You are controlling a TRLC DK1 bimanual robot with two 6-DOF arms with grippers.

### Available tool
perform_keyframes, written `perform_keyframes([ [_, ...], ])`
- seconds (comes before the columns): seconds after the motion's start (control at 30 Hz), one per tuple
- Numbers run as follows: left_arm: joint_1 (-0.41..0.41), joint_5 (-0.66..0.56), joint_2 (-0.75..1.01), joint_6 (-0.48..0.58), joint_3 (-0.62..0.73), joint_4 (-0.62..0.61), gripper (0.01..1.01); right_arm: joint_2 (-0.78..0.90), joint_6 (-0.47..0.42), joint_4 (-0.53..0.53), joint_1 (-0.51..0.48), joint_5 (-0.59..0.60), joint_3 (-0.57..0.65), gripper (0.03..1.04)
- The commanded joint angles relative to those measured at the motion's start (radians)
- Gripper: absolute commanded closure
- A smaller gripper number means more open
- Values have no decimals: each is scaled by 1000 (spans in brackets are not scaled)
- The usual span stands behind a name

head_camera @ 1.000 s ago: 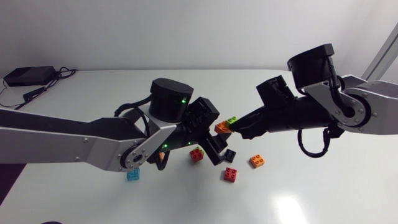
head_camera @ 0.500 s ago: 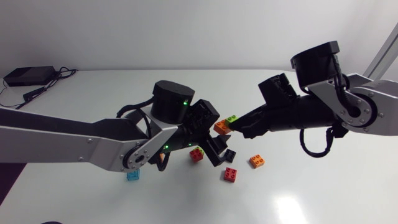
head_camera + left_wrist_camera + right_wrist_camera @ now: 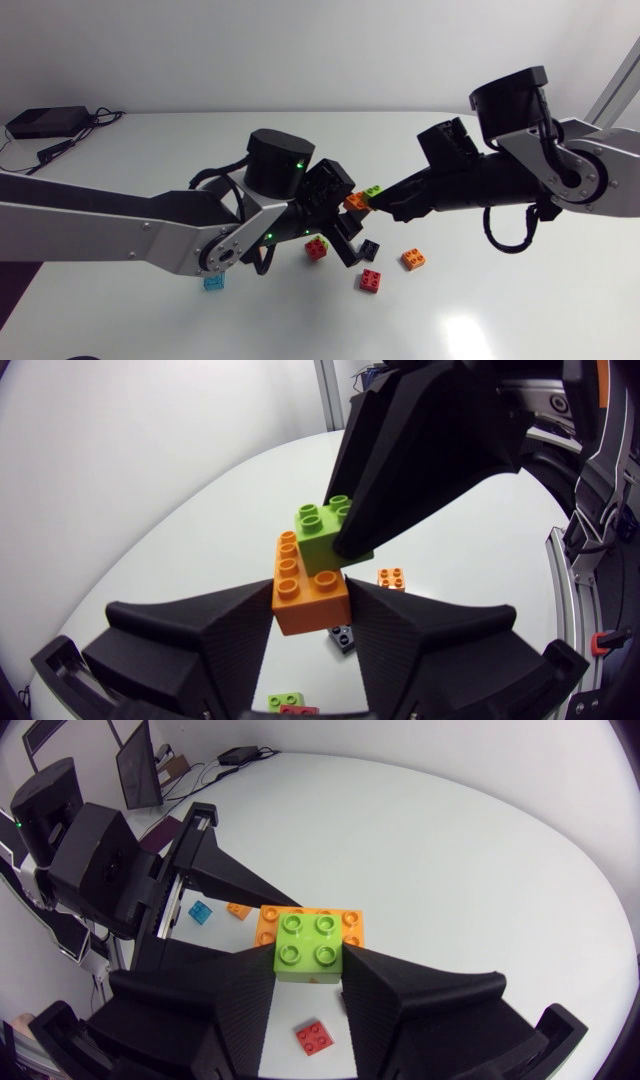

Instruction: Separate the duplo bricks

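Left gripper [image 3: 310, 622] clamps the orange brick [image 3: 303, 582]; right gripper [image 3: 308, 982] clamps the green brick [image 3: 310, 950] stacked on it. Under the grippers, the left wrist view shows a black brick [image 3: 342, 638], the right a red brick [image 3: 315, 1036].

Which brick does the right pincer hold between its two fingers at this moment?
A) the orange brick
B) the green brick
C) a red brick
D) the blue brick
B: in the right wrist view the right pincer has a finger on each side of the green brick, while the orange brick joined to it sits in the left pincer.
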Motion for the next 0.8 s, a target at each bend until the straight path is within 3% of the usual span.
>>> perform_keyframes([
  [0.0, -3, -5, 22, -20, 26, 21, 697, -8, 13, -24, -2, -14, 7, 761],
  [0.77, 4, -7, -17, 26, -38, 32, 698, -28, 7, -59, -79, -95, 27, 761],
])
